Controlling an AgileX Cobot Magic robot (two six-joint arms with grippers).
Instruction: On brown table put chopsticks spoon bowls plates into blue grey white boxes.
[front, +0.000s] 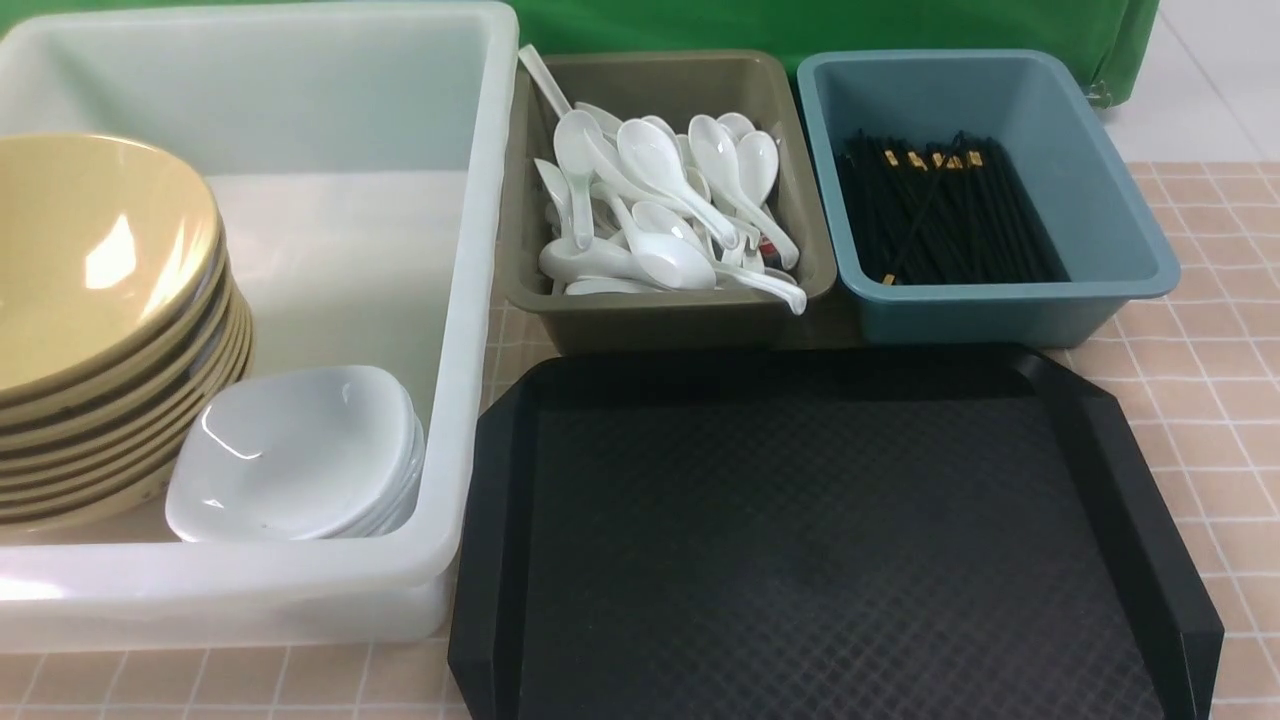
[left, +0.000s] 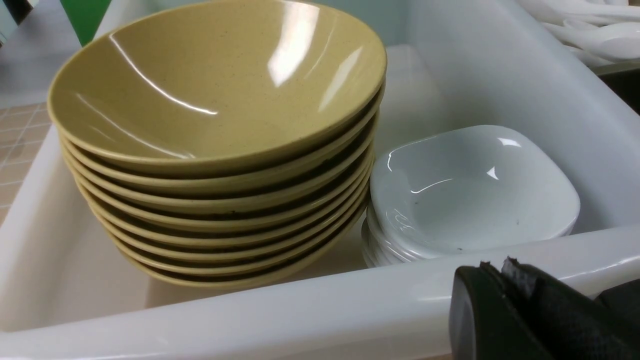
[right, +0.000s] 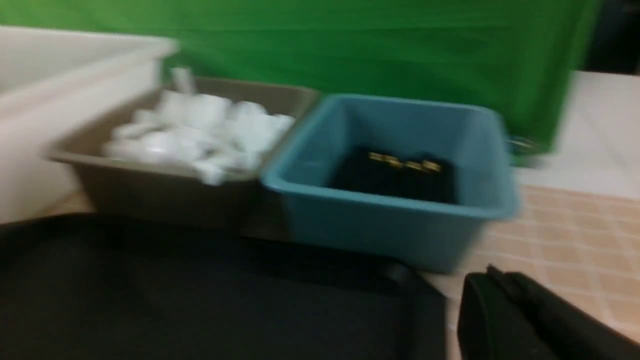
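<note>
The black tray (front: 830, 540) lies nearest; beyond it, bowls (front: 100, 330) and plates (front: 300, 450) fill the white box (front: 470, 300), spoons (front: 660, 210) the grey, chopsticks (front: 940, 215) the blue, and my fingers are shut.

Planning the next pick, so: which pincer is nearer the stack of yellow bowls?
Left. The left pincer sits just outside the white box holding the yellow bowls. The right pincer is well short of the blue box, beside the black tray.
</note>
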